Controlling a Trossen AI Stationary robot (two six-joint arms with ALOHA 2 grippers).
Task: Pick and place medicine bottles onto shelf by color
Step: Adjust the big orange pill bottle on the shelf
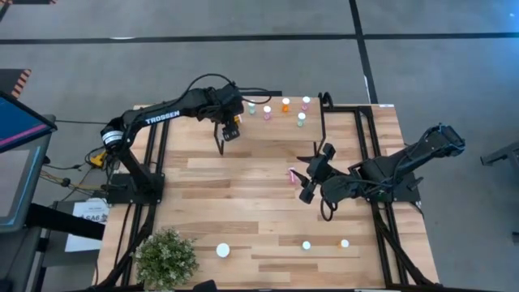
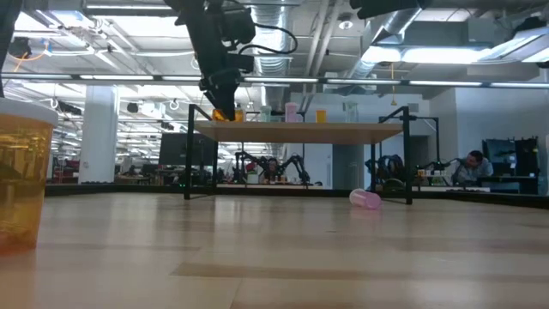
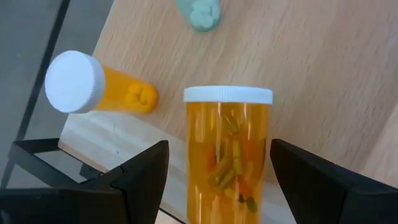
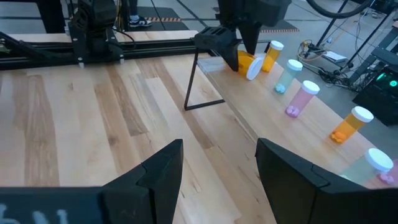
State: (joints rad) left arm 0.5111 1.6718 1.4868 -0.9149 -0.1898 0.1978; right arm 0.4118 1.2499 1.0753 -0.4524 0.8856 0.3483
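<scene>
My left gripper [image 1: 230,130] is open over the left end of the shelf [image 2: 300,131]. A white-capped orange bottle [image 3: 228,149] sits between its fingers. Another orange bottle [image 3: 93,87] and a green one [image 3: 199,12] stand close by on the shelf. Farther along the shelf stand green, pink and orange bottles [image 4: 301,98]. My right gripper [image 1: 308,180] is open over the table's middle. A pink bottle [image 2: 364,199] lies on its side on the table just left of it. My left gripper comes at the orange bottle's body [image 3: 211,174] from above, one finger on each side. A clear gap shows beside one finger [image 3: 146,168]. The other finger [image 3: 298,171] meets the bottle's outline, and I cannot tell whether it touches.
A large orange bottle [image 2: 21,172] stands at the table's near edge, with two small bottles [image 1: 306,245] to its right. A potted plant [image 1: 166,258] fills the near left corner. The shelf's thin black legs [image 4: 189,81] rise from the table. Bare wood lies between the arms.
</scene>
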